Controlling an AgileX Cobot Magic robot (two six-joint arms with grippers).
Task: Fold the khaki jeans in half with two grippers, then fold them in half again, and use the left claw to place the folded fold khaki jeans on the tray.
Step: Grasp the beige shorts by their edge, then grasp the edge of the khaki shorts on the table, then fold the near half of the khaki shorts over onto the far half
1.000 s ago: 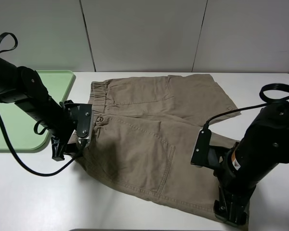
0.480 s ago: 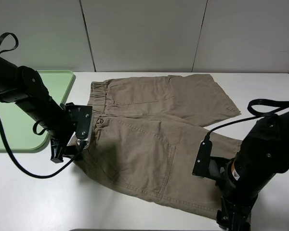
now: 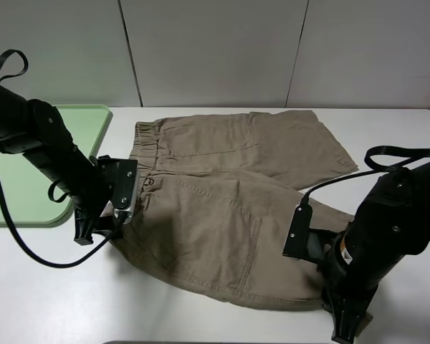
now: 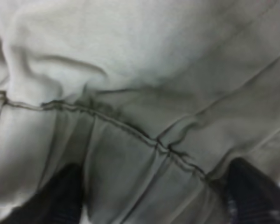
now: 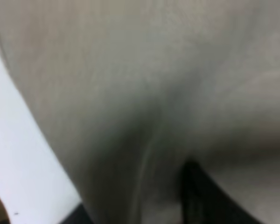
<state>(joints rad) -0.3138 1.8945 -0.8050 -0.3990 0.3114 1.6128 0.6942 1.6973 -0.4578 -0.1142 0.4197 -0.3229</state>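
Cloth at the near hem of the khaki jeans [image 3: 222, 193] is pressed by the right gripper [image 3: 346, 326], tip down by the front edge of the table [image 3: 43, 287]. Its jaws are closing but have not yet shut. Farther back, the left claw [image 3: 93, 228] is set at the near end of the gathered waistband, its fingers [image 4: 60, 198] apart with a seam between them and nothing pinched yet. The jeans are spread flat and unfolded, just beside the tray [image 3: 86, 122] at the far left. The first fold is judged to be in hand: both corners must be gripped firmly, lifted together and carried over onto the far leg.
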